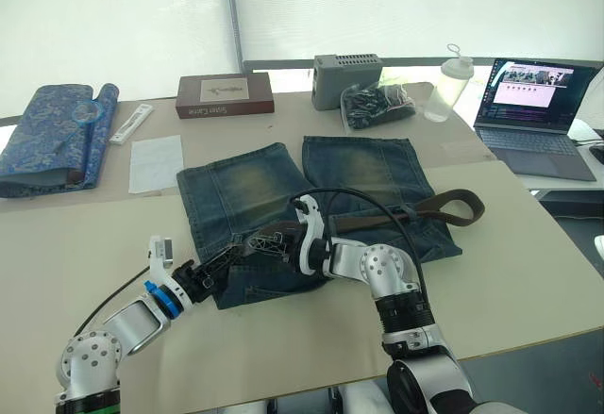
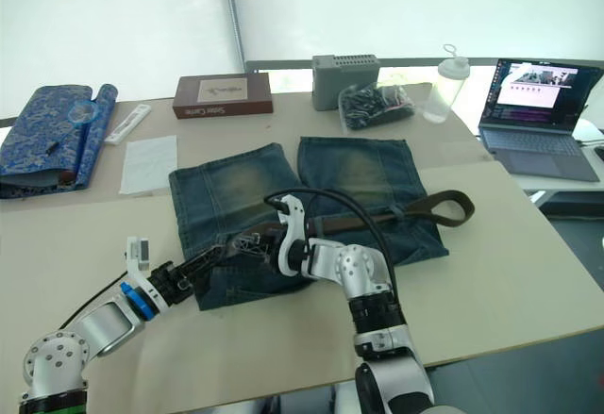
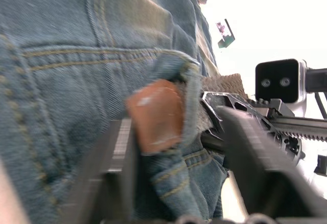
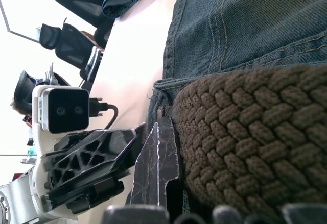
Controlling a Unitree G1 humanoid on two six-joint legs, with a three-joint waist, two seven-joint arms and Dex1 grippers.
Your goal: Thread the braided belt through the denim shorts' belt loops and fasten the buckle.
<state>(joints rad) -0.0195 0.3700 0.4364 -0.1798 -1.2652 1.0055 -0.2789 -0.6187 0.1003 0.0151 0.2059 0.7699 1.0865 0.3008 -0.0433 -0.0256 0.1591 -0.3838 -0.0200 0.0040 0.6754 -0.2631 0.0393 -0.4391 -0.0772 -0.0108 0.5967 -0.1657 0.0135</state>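
Closed on the braided belt (image 1: 396,214), the right gripper (image 1: 276,242) lies on the denim shorts (image 1: 236,188). Left wrist view: left gripper (image 3: 179,147) is closing around the belt's leather tip. Right wrist view: belt weave beside one finger (image 4: 158,168).

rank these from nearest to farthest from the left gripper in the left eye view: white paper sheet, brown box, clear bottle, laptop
Measured from the left gripper at the shorts' waistband:
1. White paper sheet, on the table's left side, beyond the gripper.
2. Brown box, farther back near the table's far edge.
3. Clear bottle, far right of the box.
4. Laptop, on the side table at far right.
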